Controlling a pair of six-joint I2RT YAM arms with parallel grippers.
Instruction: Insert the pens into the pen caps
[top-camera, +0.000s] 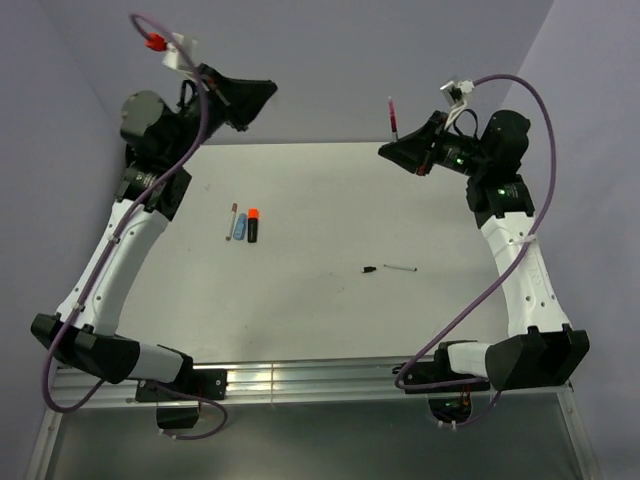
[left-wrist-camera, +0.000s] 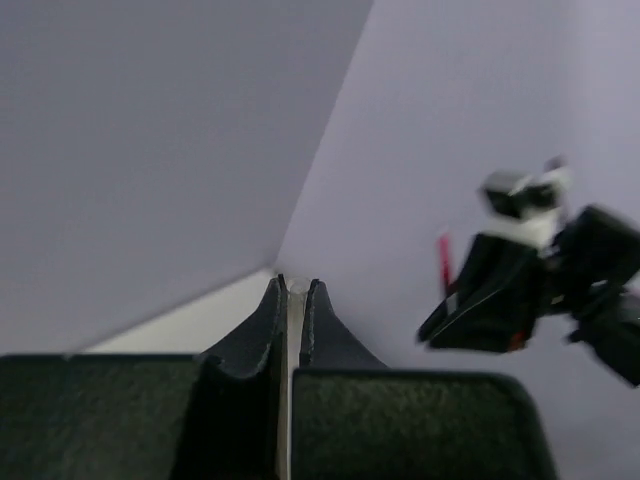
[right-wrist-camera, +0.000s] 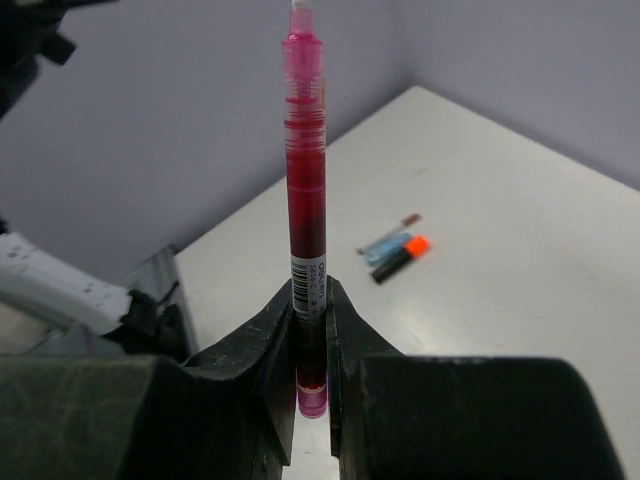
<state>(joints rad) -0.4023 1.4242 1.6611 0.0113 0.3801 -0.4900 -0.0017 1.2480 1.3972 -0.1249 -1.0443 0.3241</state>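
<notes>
My right gripper (right-wrist-camera: 310, 300) is shut on the lower barrel of a red pen (right-wrist-camera: 305, 170), which stands upright with its tip up. In the top view that gripper (top-camera: 388, 150) is raised over the table's far right, and the red pen (top-camera: 391, 112) pokes above it. My left gripper (top-camera: 268, 90), raised at the far left, is shut (left-wrist-camera: 290, 292) on a thin clear pen cap (left-wrist-camera: 289, 305) whose open end faces outward. In the left wrist view the right gripper (left-wrist-camera: 480, 310) and its red pen (left-wrist-camera: 444, 262) lie ahead to the right, apart from the cap.
On the white table (top-camera: 330, 200) lie a slim pen (top-camera: 231, 220), a light-blue marker (top-camera: 240, 226) and a black marker with an orange end (top-camera: 253, 224), side by side. Nearer the front lie a tiny black cap (top-camera: 369, 269) and a slim pale pen (top-camera: 400, 267). Grey walls close the back.
</notes>
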